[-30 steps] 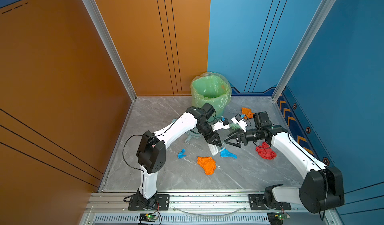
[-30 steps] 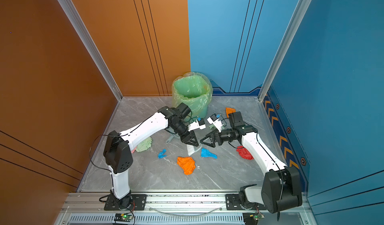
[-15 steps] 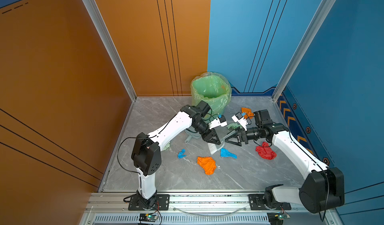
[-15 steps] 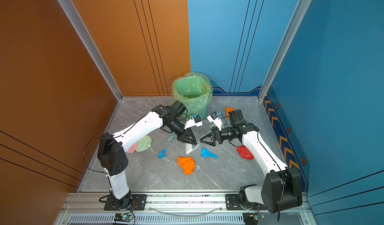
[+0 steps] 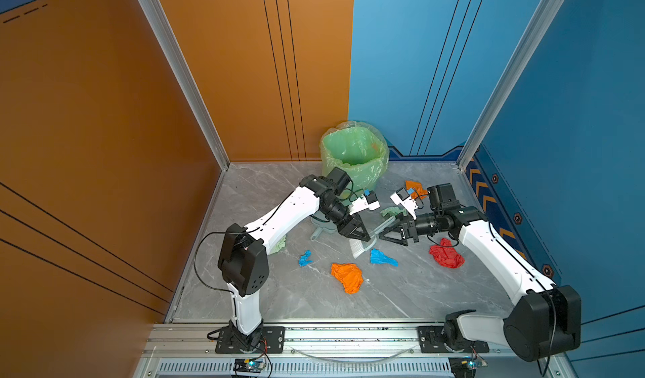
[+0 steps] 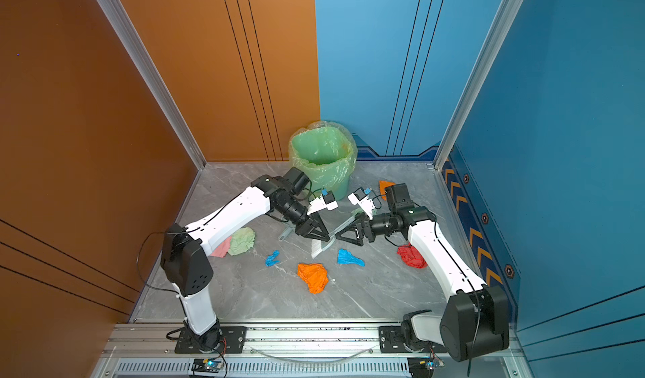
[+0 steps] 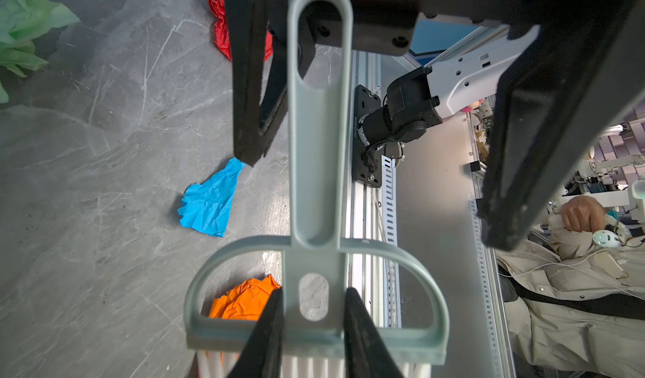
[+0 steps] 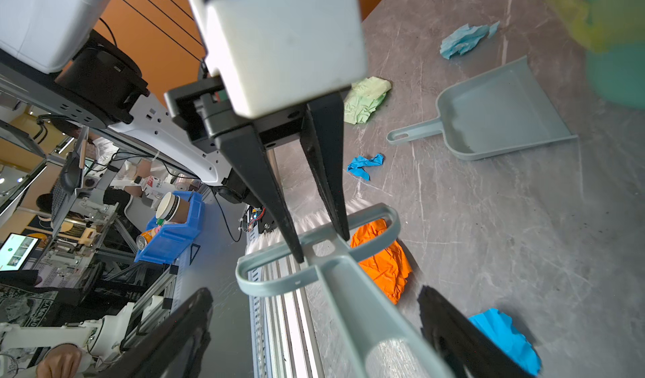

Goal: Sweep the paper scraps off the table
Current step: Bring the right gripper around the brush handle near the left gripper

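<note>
Left gripper (image 7: 314,290) is clamped on the brush (image 7: 316,184) at the neck, just above the bristles. Right gripper (image 8: 316,290) is spread wide with fingers either side of the handle, not touching it as far as I can tell. This looks like a handover. The risk is that if left lets go before right has closed, the brush drops or swings. A grip far out on the handle is also a long lever, so the head may twist in a sweep. Dustpan (image 8: 499,114) lies flat on the table (image 5: 419,289), unheld. Paper scraps (image 5: 446,257) are all on the table too — orange wad (image 5: 347,276) and bright blue wad (image 5: 382,257) near the bristles, on the rail side of both grippers.
</note>
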Controlling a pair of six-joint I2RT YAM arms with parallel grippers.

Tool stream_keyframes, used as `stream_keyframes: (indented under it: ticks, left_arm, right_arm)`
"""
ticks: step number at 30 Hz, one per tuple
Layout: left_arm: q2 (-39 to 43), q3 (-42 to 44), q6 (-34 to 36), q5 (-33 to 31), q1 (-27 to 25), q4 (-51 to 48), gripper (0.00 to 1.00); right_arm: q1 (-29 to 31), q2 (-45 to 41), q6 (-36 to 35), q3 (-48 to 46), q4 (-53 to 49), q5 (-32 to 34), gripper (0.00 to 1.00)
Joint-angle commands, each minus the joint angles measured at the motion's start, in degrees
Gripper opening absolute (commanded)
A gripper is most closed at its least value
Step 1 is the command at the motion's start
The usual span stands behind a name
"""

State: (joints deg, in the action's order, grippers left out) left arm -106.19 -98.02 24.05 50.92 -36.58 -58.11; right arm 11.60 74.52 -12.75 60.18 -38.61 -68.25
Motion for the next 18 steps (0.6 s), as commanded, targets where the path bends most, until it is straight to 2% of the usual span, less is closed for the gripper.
stream_keyframes:
  ticks: [1,18]
  left_arm:
    - [2.11,0.37,1.35,2.97,0.59,-0.80,0.00]
    - [1.53,-0.77,1.00,3.29,0.26,-0.81,0.00]
  right_arm:
    - [0.39,-1.77,-1.92,1.82,-1.20,-2.04,0.92]
    - [2.37,-1.90,-2.16,1.38,1.86,-1.99,0.86]
